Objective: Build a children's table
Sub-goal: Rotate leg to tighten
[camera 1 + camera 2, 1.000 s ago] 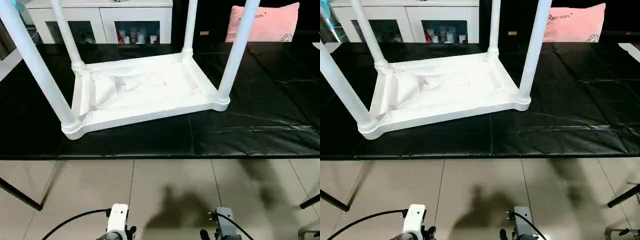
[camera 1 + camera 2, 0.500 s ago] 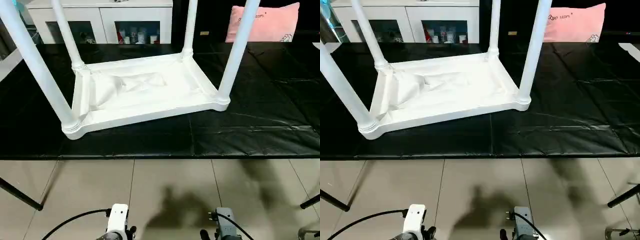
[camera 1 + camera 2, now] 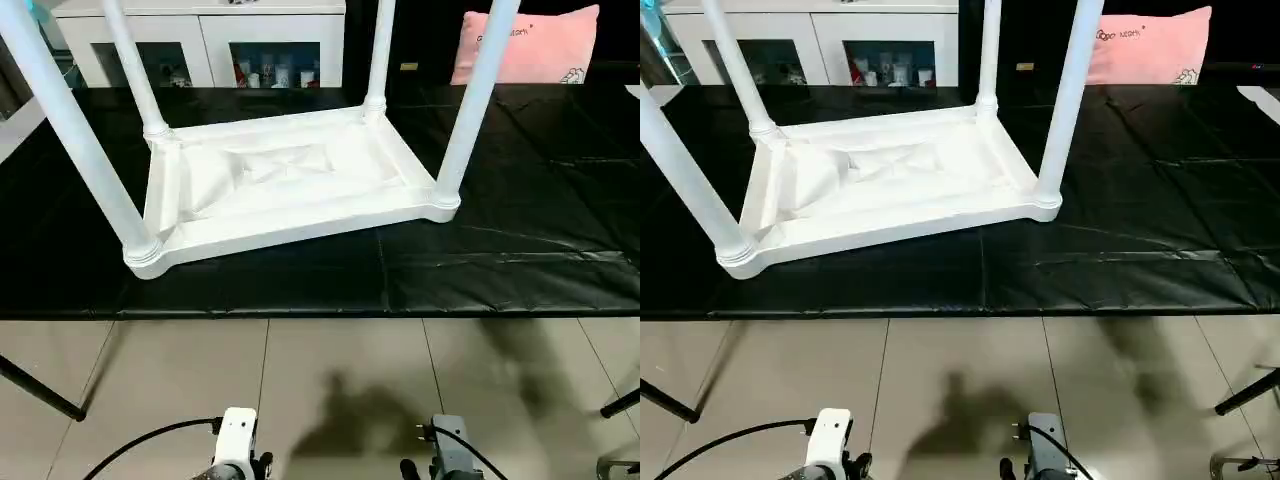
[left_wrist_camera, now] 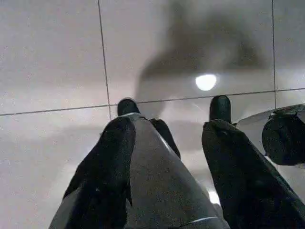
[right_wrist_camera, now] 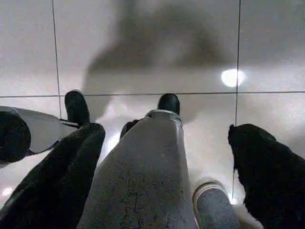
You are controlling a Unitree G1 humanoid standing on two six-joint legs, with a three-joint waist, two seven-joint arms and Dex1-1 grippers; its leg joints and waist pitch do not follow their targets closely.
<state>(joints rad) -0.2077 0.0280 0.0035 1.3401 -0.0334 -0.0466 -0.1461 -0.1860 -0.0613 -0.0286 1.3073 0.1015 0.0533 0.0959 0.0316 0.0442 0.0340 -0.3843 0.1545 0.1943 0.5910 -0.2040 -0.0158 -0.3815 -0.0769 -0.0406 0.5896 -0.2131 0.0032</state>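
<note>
The children's table lies upside down on a black mat [image 3: 500, 270]. Its white tabletop [image 3: 290, 225] shows a ribbed underside. Four white legs stand upright in the corner sockets: near left [image 3: 80, 140], near right [image 3: 470, 100], far left [image 3: 135, 70] and far right [image 3: 378, 50]. Both arms hang low, well short of the table, with their ends at the lower edge of the head views. My left gripper [image 4: 167, 126] is open over the tiled floor, holding nothing. My right gripper [image 5: 167, 130] is open wider, also holding nothing.
A white glass-door cabinet [image 3: 200, 40] and a pink pillow [image 3: 530, 45] sit behind the mat. Pale floor tiles [image 3: 340, 370] lie between me and the mat's front edge. Black stand legs cross the floor at left [image 3: 40, 390] and right [image 3: 620, 400].
The table, its legs and both arms have stayed put. Only the shading on the tabletop's underside has shifted, so the ribs now show more plainly.
</note>
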